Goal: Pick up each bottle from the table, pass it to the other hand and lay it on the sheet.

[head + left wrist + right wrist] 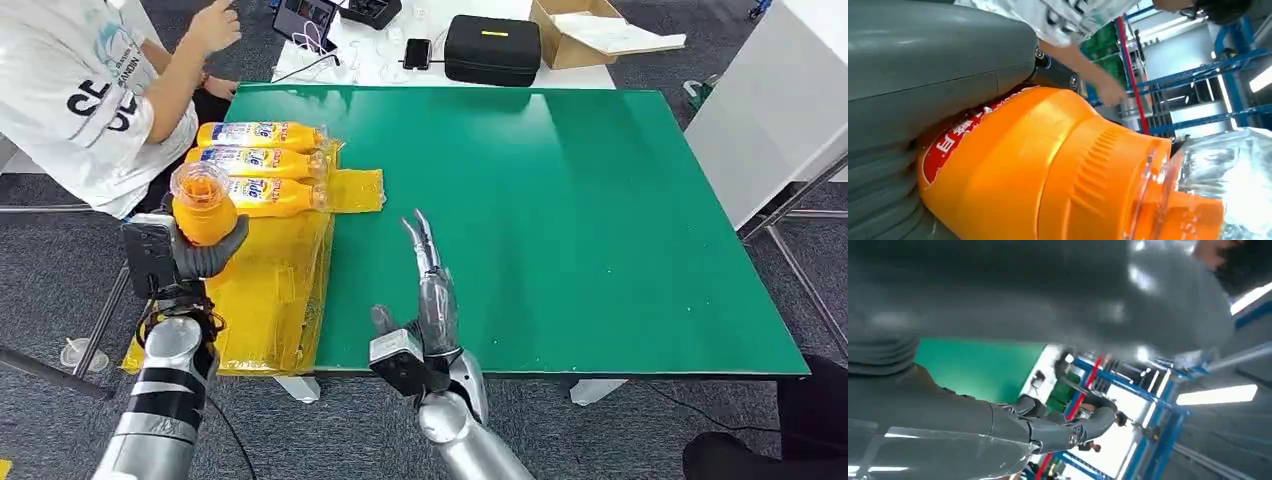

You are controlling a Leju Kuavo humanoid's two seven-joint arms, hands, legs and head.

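Note:
My left hand (196,250) grips an orange detergent bottle (203,205) held upright above the yellow sheet (270,285) at the table's left edge. Up close in the left wrist view, that bottle (1048,170) lies against my left hand (923,75), its red label showing. Three more orange bottles (262,165) lie side by side on the far part of the sheet. My right hand (425,300) stands over the green table (560,200) near its front edge, fingers straight and spread, holding nothing. In the right wrist view its fingers (1058,427) hold nothing.
A person in a white shirt (90,90) sits close at the table's left, beside the sheet. Behind the table a white desk carries a black case (492,48), a cardboard box (585,28), a phone and cables. A white cabinet (770,90) stands at the right.

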